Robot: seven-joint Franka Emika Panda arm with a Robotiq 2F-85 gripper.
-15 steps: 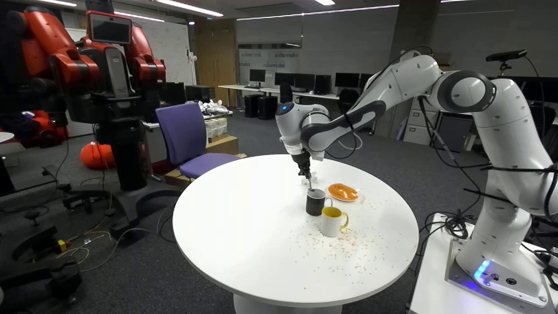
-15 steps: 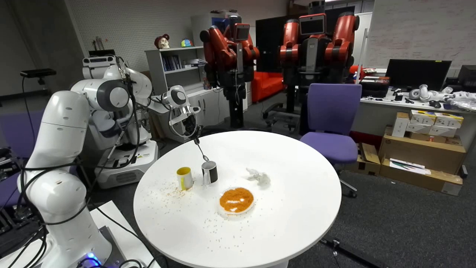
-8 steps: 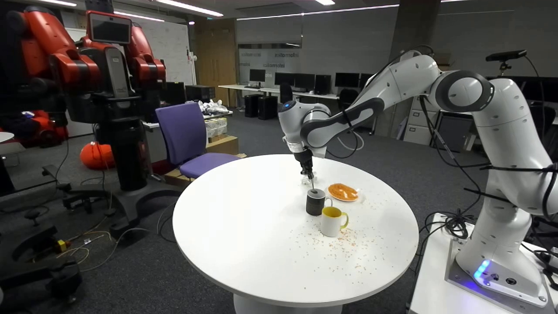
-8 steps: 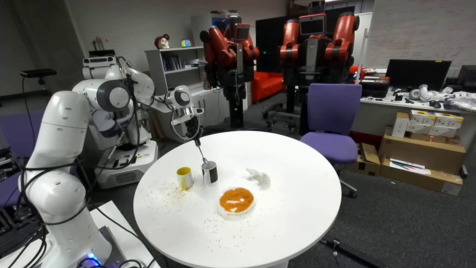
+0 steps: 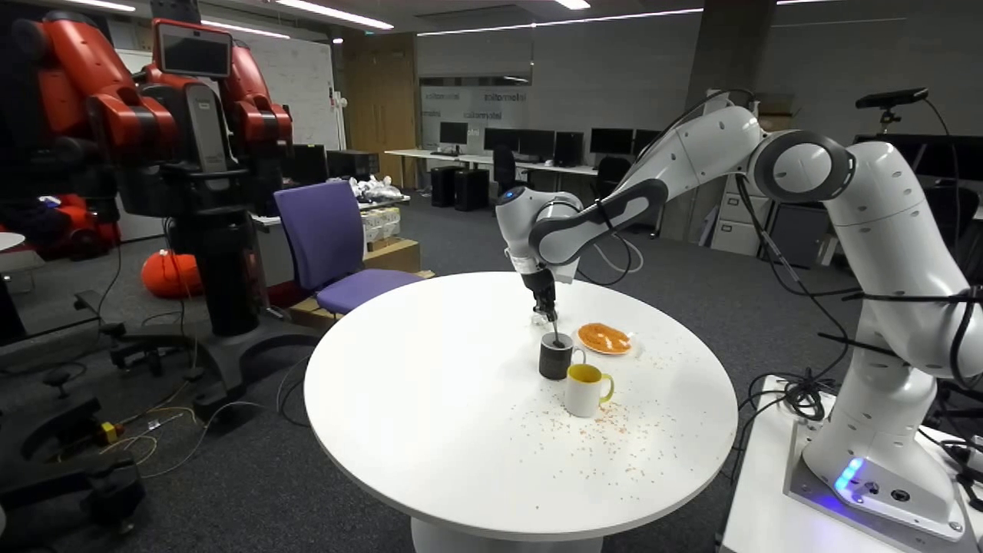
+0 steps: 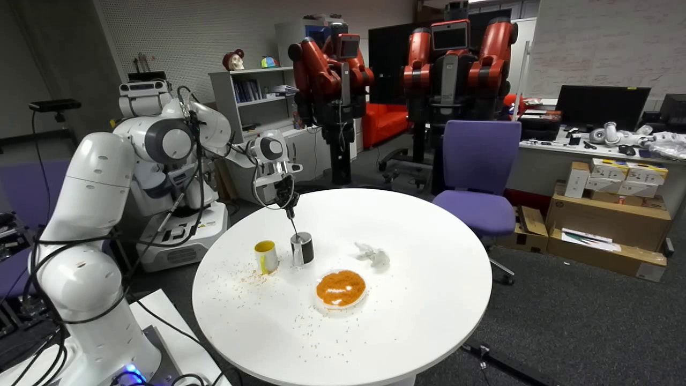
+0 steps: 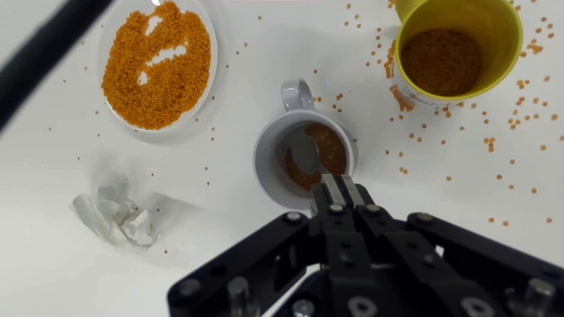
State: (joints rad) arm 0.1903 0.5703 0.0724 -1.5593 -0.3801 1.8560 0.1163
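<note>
My gripper [image 7: 339, 178] is shut on a metal spoon [image 7: 305, 153], whose handle runs down from between the fingertips. In both exterior views the spoon [image 5: 556, 332] slants down into a black-and-grey mug [image 6: 306, 251]. The wrist view shows the spoon's bowl inside that mug [image 7: 265, 169], over orange-brown contents; whether it touches them I cannot tell. Beside it stands a white mug with a yellow inside [image 7: 500, 44], also partly filled with orange-brown grains. A white plate [image 7: 213, 55] spread with orange grains [image 7: 176, 83] lies nearby. Both mugs are upright.
A crumpled white tissue [image 6: 375, 257] lies on the round white table [image 6: 429, 311]. Loose grains [image 7: 489, 143] are scattered around the mugs and plate. A purple chair [image 6: 477, 177] stands close to the table's edge. A dark cable [image 7: 44, 57] crosses the wrist view's corner.
The gripper has shifted toward the black-and-grey mug and come lower. The spoon's tip, earlier at about rim height, is now down inside the mug. The mugs, plate and tissue have stayed put.
</note>
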